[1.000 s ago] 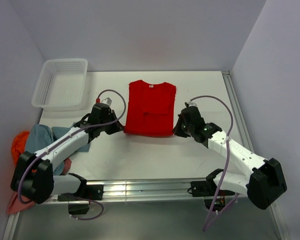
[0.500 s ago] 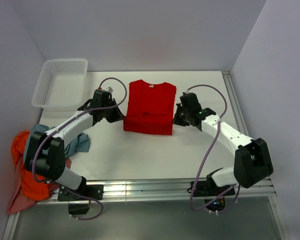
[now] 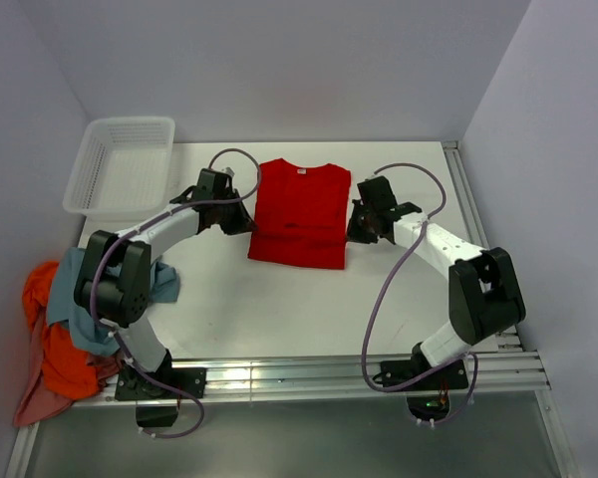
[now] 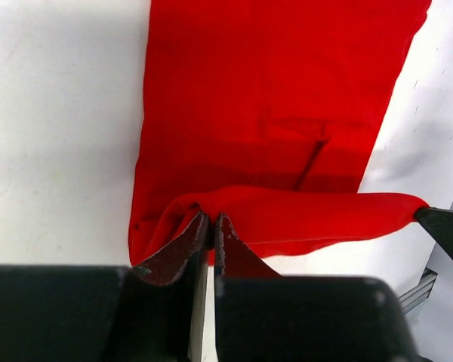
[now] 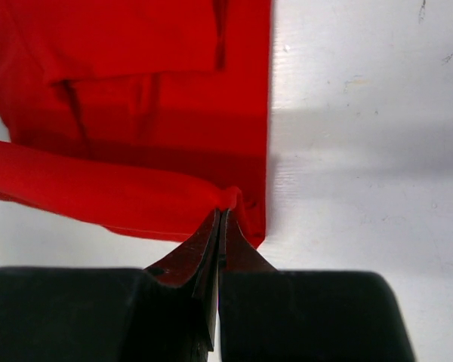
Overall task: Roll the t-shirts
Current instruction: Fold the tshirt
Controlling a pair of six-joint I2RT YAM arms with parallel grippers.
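The red t-shirt (image 3: 299, 204) lies flat on the white table (image 3: 279, 309), just past centre toward 12 o'clock. Its collar and white neck label (image 3: 301, 170) point at 12 o'clock and its hem faces me at 6.

My left gripper (image 4: 211, 220) sits at the shirt's 8 o'clock side. Its fingers are drawn nearly together with only a thin slit between them. The cloth's edge puckers up into the tips, so as far as my wrist view lets me judge, I am pinching the fabric there.

My right gripper (image 5: 220, 215) is at the shirt's 4 o'clock side, with its fingers pressed tight on a small peak of red cloth.

Between my two grips runs a raised fold of fabric, lying across the shirt's lower part from 9 o'clock to 3 o'clock. The flat body and a folded-in sleeve show beyond it.

The white perforated basket (image 3: 80, 179) stands at the table's 10 o'clock corner, well apart from the shirt.

At 8 o'clock, by my left base, a heap of other shirts hangs over the table's edge. The grey-blue shirt (image 3: 75, 289) is on top, the orange shirt (image 3: 55, 358) is under it, and the pale pink shirt (image 3: 30, 406) is lowest.
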